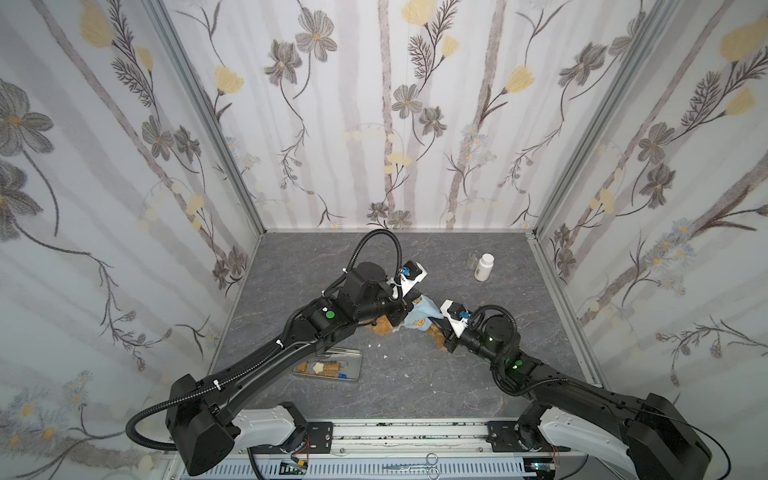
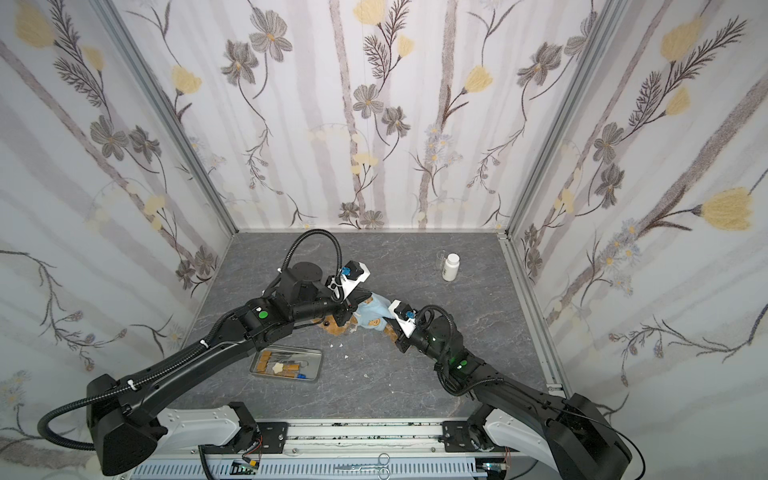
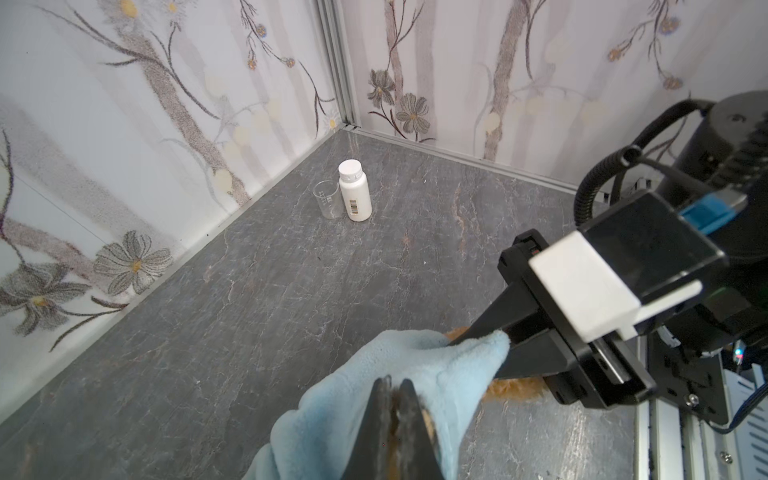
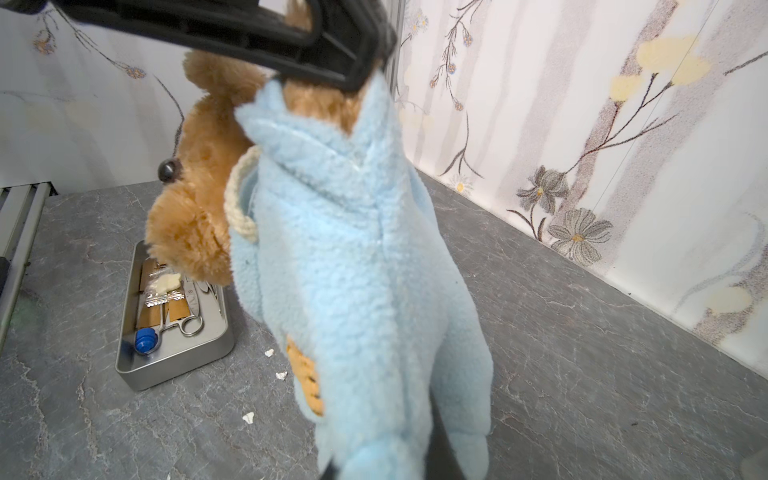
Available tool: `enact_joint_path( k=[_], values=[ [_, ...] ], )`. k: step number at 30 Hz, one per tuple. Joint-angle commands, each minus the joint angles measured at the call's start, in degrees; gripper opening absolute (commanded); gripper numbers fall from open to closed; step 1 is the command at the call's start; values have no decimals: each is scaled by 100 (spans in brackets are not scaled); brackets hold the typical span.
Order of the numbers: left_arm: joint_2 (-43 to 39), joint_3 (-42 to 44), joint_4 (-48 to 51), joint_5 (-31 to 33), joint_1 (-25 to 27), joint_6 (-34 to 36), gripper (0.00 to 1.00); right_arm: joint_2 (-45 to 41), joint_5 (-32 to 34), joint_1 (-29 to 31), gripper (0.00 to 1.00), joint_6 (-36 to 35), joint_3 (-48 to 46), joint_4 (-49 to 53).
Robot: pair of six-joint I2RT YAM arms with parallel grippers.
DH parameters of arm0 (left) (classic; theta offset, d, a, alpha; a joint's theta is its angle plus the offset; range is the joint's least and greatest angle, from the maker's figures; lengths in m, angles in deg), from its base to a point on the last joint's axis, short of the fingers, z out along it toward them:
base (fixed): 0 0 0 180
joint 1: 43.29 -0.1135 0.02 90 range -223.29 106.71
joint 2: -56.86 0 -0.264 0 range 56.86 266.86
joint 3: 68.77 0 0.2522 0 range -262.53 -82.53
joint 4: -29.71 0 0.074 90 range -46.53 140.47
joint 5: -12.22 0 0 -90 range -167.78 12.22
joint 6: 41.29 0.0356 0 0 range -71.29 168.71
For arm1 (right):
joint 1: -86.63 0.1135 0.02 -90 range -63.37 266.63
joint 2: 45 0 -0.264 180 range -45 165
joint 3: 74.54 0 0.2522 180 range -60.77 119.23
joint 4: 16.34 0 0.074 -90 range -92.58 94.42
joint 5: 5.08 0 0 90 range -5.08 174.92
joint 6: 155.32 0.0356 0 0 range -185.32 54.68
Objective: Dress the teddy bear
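Teddy bear (image 4: pixel 195 216) at mid-table between the arms, head bare and turned left; light blue shirt (image 4: pixel 353 270) over its body. Left gripper (image 3: pixel 392 386) — jaws pinched tight on the shirt's left side, brown fur showing between them. Right gripper (image 3: pixel 473 343) — jaws narrow, clamped on the shirt's right edge. Metal tray (image 2: pixel 311 360) lies near-left.
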Motion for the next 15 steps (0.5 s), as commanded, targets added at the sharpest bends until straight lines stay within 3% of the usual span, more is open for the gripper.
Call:
enact_joint_path(
  k=[1,9,15],
  values=[
    [-132,99,-1056,67,-39,-760,0,41,144,7,0,76,30,125],
    [-419,566,-1382,553,-339,-1362,0,20,360,7,0,156,-50,189],
    [-723,978,-1915,-9,-627,-1984,0,178,380,11,0,189,74,265]
  ],
)
